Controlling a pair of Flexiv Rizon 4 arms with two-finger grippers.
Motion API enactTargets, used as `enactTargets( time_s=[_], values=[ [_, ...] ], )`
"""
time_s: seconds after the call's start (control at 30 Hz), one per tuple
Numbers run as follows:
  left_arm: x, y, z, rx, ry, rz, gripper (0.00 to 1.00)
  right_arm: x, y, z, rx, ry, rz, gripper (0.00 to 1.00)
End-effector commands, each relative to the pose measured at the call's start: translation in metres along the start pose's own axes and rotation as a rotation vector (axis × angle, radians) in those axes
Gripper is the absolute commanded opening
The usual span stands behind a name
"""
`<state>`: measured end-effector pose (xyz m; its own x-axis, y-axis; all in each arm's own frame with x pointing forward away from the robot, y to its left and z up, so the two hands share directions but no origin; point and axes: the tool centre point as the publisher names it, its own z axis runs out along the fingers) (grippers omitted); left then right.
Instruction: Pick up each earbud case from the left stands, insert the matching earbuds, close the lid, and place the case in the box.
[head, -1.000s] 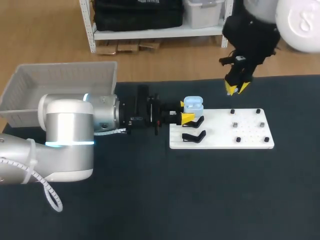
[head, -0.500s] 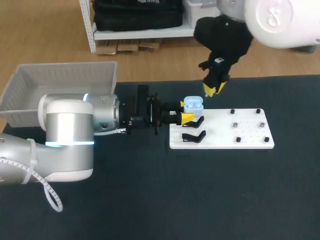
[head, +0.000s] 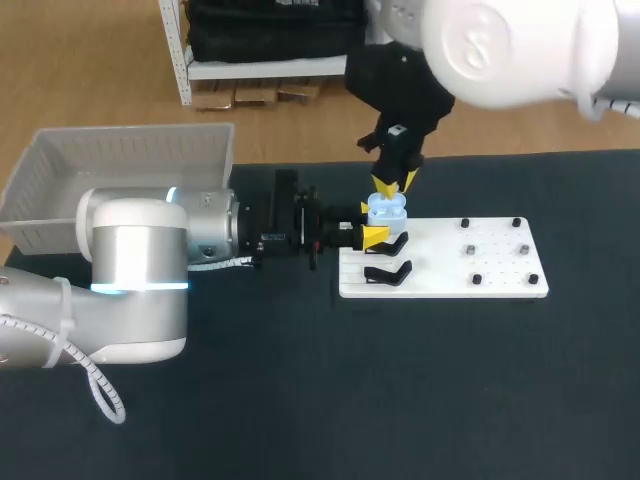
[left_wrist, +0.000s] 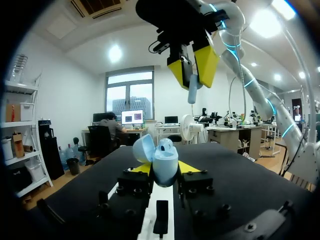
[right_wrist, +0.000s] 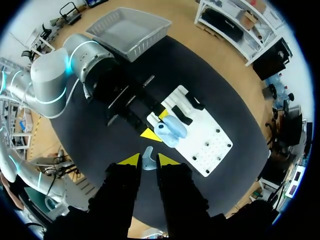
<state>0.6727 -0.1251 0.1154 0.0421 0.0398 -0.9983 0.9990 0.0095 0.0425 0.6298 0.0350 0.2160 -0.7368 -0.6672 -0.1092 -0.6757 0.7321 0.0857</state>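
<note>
Currently the light-blue earbud case (head: 387, 210), lid open, is clamped between the left gripper's (head: 371, 223) fingers over the white board's (head: 500, 268) left end. Above it, the right gripper (head: 394, 184) pinches a pale earbud (left_wrist: 192, 89). A grey box (head: 120, 160) stands well apart.

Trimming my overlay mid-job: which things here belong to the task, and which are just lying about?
Job: earbud case, in left pincer; earbud, in right pincer; box; white board.
Lying about: empty black stand; bare pegs.
</note>
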Motion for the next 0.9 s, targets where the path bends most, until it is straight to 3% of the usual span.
enactTargets(
  time_s=[0.03, 0.9],
  values=[
    [0.001, 0.000, 0.000, -0.002, -0.003, 0.002, 0.00, -0.001, -0.002, -0.001, -0.004, 0.004, 0.001, 0.00],
    [0.001, 0.000, 0.000, -0.002, -0.003, 0.002, 0.00, -0.016, -0.007, 0.022, 0.050, 0.046, -0.011, 0.00]
  ],
)
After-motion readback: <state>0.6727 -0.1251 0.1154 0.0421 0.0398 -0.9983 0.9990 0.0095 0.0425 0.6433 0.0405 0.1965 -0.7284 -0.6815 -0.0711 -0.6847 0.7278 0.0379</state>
